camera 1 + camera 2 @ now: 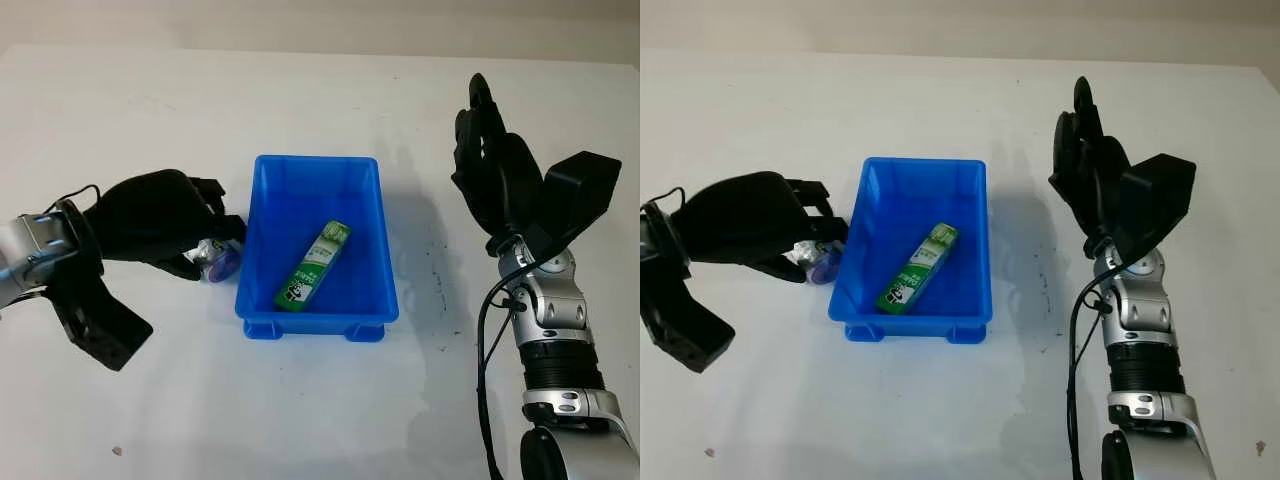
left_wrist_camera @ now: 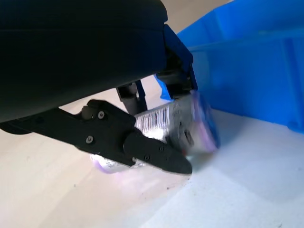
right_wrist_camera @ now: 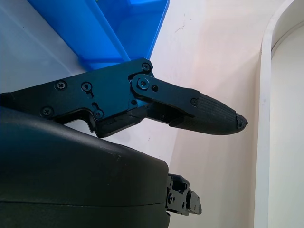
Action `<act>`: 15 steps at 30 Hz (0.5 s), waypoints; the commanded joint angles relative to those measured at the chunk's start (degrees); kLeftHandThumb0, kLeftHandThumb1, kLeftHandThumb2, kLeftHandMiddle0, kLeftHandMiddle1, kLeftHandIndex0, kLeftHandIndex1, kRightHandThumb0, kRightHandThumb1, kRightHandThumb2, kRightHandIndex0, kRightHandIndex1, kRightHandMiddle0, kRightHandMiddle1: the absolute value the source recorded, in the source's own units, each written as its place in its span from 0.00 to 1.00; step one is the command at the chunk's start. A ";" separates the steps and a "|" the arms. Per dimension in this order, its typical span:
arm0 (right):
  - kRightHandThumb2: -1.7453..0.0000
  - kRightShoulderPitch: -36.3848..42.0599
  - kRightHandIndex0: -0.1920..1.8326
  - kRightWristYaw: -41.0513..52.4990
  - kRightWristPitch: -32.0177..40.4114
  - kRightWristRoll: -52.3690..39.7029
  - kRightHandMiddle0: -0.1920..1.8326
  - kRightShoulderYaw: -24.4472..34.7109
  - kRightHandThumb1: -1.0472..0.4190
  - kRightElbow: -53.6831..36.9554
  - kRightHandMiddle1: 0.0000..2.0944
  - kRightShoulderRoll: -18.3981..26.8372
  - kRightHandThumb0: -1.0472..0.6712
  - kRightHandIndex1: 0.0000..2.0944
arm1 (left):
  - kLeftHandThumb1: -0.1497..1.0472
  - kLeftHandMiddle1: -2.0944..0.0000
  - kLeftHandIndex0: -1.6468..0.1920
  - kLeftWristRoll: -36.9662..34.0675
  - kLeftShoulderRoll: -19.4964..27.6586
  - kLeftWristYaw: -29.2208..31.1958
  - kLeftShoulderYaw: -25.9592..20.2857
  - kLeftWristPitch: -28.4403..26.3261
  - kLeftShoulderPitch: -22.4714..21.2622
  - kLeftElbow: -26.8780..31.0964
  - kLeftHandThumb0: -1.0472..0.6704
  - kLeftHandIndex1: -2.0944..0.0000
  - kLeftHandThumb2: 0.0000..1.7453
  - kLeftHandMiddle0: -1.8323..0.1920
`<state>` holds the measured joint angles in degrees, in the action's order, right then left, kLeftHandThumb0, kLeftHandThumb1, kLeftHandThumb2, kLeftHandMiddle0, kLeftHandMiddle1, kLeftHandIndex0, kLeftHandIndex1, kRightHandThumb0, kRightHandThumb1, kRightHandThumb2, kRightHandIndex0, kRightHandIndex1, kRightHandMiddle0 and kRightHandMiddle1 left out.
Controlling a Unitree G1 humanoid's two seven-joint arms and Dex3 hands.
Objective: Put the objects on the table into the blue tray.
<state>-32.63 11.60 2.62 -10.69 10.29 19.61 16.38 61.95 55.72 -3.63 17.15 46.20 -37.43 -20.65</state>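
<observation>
Left of the tray, the left hand sits low over the table, its fingers curled around a small can with a purple end and a barcode label. The can is just beside the tray's left wall, near its front corner, and looks to be on or barely off the table; I cannot tell which. In the left wrist view the can lies between the fingers and the shell of the hand, with the blue wall close behind it.

The relation that matters is simple: the tray lies directly to the right of the held can, with only the wall between them. My judgement is that the coming move calls for a lift above the rim, then a short carry rightward over the tray floor before letting go. The left hand is plainly the nearer one for this.

Inside the tray, a green tube already lies on the floor, its long axis running diagonally from the front left towards the back right. A drop near the tray's left side could land on it.

Right of the tray, well apart from it, the right hand is raised, open and holding nothing.
</observation>
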 commanded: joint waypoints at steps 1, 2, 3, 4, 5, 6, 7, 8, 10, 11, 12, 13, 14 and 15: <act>0.59 0.31 0.00 -0.09 0.20 -0.22 0.00 0.61 0.00 -0.95 0.00 0.06 0.17 0.00 | 1.00 0.41 0.75 3.28 1.11 -2.87 1.84 -0.66 0.01 0.12 0.36 0.35 0.11 0.74; 0.59 0.26 0.00 0.08 -0.06 -0.20 0.00 0.58 0.00 -0.77 0.00 0.12 0.17 0.00 | 1.00 0.33 0.77 4.77 1.07 -4.79 2.40 -1.13 -0.02 -0.12 0.35 0.30 0.12 0.74; 0.59 0.22 0.00 0.12 -0.14 -0.14 0.00 0.55 0.00 -0.70 0.00 0.15 0.17 0.00 | 1.00 0.16 0.77 6.28 1.07 -6.72 2.97 -1.70 -0.06 -0.28 0.34 0.19 0.14 0.71; 0.59 0.19 0.00 0.11 -0.04 -0.16 0.00 0.55 0.00 -0.72 0.00 0.16 0.17 0.00 | 1.00 0.08 0.77 7.25 1.08 -8.32 3.36 -2.14 -0.12 -0.58 0.33 0.14 0.15 0.67; 0.59 0.16 0.00 0.16 0.02 -0.21 0.00 0.58 0.00 -0.70 0.00 0.17 0.17 0.00 | 1.00 0.04 0.75 7.94 1.03 -9.56 3.75 -2.53 -0.31 -1.04 0.32 0.07 0.16 0.59; 0.59 0.14 0.00 0.13 0.13 -0.25 0.00 0.61 0.00 -0.74 0.00 0.16 0.17 0.00 | 1.00 0.02 0.67 8.90 1.09 -11.07 4.19 -3.11 -0.50 -1.46 0.31 0.03 0.17 0.45; 0.59 0.11 0.00 0.11 0.19 -0.29 0.00 0.63 0.00 -0.77 0.00 0.13 0.17 0.00 | 1.00 0.01 0.62 9.44 1.15 -12.17 4.42 -3.75 -0.56 -1.75 0.30 0.01 0.17 0.37; 0.59 0.08 0.00 0.13 0.28 -0.40 0.00 0.68 0.00 -0.80 0.00 0.09 0.17 0.00 | 1.00 0.00 0.57 10.05 1.30 -13.05 4.64 -4.47 -0.63 -1.83 0.30 0.01 0.17 0.30; 0.59 0.00 0.00 0.17 0.30 -0.44 0.00 0.68 0.00 -0.77 0.00 0.08 0.17 0.00 | 1.00 0.00 0.50 10.17 1.66 -12.91 4.54 -5.81 -0.64 -1.57 0.29 0.00 0.18 0.24; 0.59 -0.02 0.00 0.16 0.38 -0.42 0.00 0.65 0.00 -0.82 0.00 0.10 0.17 0.00 | 1.00 0.00 0.51 9.65 1.87 -11.94 4.25 -6.33 -0.69 -1.32 0.29 0.00 0.17 0.25; 0.59 -0.06 0.00 0.13 0.48 -0.45 0.00 0.65 0.00 -0.87 0.00 0.08 0.17 0.00 | 1.00 0.00 0.55 9.28 2.05 -11.41 3.94 -6.83 -0.79 -1.18 0.29 0.00 0.17 0.27; 0.59 -0.11 0.00 0.13 0.57 -0.52 0.00 0.66 0.00 -0.88 0.00 0.03 0.17 0.00 | 1.00 0.00 0.57 9.20 2.28 -11.01 3.69 -7.44 -0.99 -0.99 0.29 0.00 0.16 0.29; 0.59 -0.16 0.00 0.03 0.68 -0.51 0.00 0.62 0.00 -0.92 0.00 -0.01 0.17 0.00 | 1.00 0.00 0.61 8.98 2.43 -10.45 3.36 -8.18 -1.21 -0.90 0.30 0.00 0.16 0.32; 0.59 -0.20 0.00 -0.03 0.64 -0.48 0.00 0.57 0.00 -0.89 0.00 -0.04 0.17 0.00 | 1.00 0.00 0.65 9.36 2.63 -10.43 3.17 -9.24 -1.49 -0.86 0.30 0.00 0.15 0.35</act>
<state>-32.64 11.64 3.02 -11.03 10.36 19.61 16.38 71.25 56.50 -14.40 20.67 38.11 -38.24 -21.64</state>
